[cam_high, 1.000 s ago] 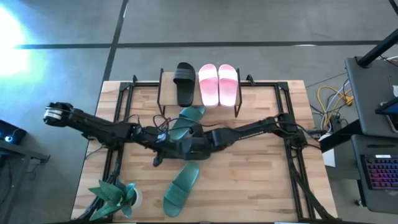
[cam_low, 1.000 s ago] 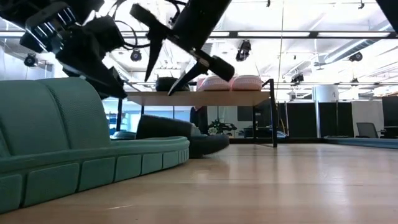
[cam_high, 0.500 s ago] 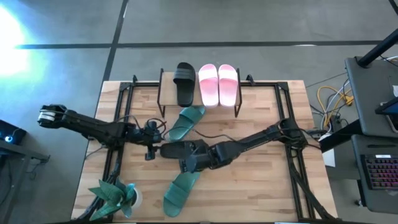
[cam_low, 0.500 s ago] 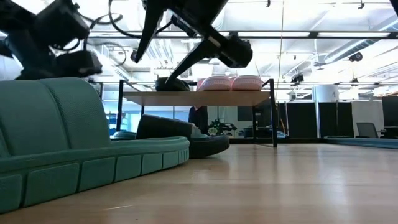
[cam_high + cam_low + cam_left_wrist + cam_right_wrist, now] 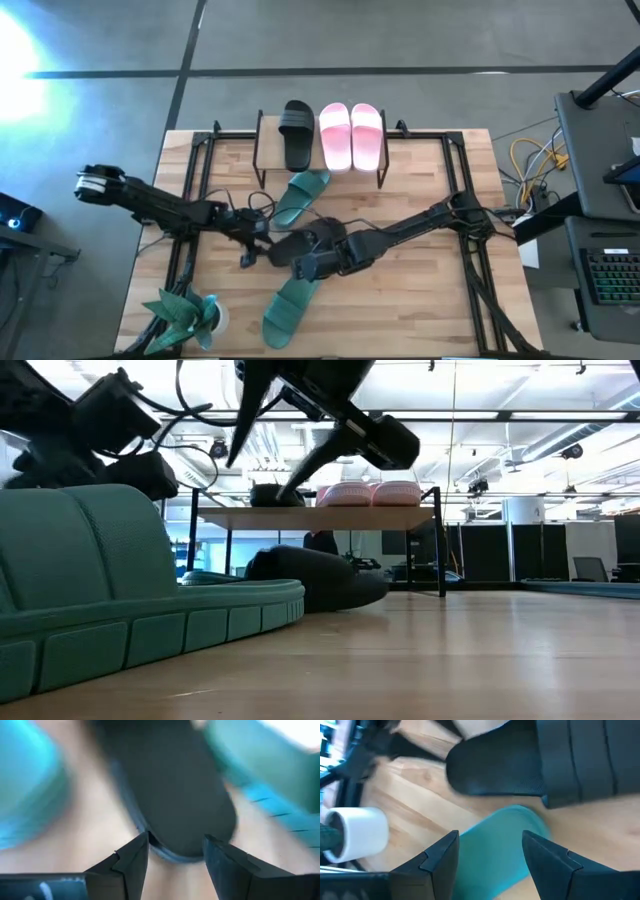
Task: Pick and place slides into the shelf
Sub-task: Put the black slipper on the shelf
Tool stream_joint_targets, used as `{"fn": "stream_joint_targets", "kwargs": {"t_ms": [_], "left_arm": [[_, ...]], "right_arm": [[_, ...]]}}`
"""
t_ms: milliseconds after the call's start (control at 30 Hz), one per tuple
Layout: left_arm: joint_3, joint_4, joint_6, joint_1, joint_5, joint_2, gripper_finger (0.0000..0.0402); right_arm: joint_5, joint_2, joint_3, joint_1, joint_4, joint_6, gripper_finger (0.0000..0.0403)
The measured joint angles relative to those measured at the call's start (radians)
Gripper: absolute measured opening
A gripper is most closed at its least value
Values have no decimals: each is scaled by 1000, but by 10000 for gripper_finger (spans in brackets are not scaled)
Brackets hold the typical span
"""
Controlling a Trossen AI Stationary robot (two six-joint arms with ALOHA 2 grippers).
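Observation:
A black slide (image 5: 297,243) lies on the table between both grippers; it also shows in the low view as the black slide (image 5: 318,580). One teal slide (image 5: 300,196) lies before the shelf (image 5: 262,150), the other teal slide (image 5: 290,300) nearer the near edge. The shelf top holds a black slide (image 5: 297,133) and two pink slides (image 5: 351,135). My left gripper (image 5: 175,854) is part open, slanting down, with its fingers on either side of the black slide's end (image 5: 185,840). My right gripper (image 5: 492,847) is open and raised over the near teal slide's end (image 5: 505,845). My left gripper comes slanting down from the table's left, with its part-open fingers on either side of the rounded end (image 5: 175,847) of the black slide, which lies flat on the table. Whether the fingers touch it I cannot tell.
A teal potted plant in a white pot (image 5: 190,315) stands at the near left corner, and the pot (image 5: 355,832) also shows in the right wrist view. Black metal frames (image 5: 190,180) run along both table sides. Bare wood lies to the right of the slides.
My right gripper has moved from above the black slide toward the near edge, over the near teal slide. My left gripper drew back toward the table's left, then came in again at the black slide. The black slide has slid a little toward the table's right.

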Motion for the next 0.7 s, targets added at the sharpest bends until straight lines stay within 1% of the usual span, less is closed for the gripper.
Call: {"fn": "stream_joint_targets", "kwargs": {"t_ms": [67,133,200,267,333,400,467,533,600,700], "left_arm": [[-1,52,-36,-10,73,12,173],[-1,136,-60,-25,111,23,173],[0,201,-69,-37,113,30,173],[0,236,-80,-37,108,38,173],[0,246,-82,-37,102,43,173],[0,244,-81,-37,98,42,173],[-3,244,-81,-37,96,28,173],[-8,245,-80,-37,94,11,173],[-14,237,-78,-37,87,-2,173],[-20,169,-47,-37,61,-25,173]], "right_arm": [[-1,0,0,3,-39,0,208],[0,0,0,4,-89,4,208],[2,0,0,6,-139,6,208],[37,0,0,9,-184,-26,208],[125,1,-1,17,-210,-119,208],[223,2,0,27,-213,-252,208],[277,2,3,33,-216,-362,208],[284,2,3,36,-216,-433,208],[279,7,3,40,-215,-472,208],[262,20,3,50,-209,-510,208]]}}
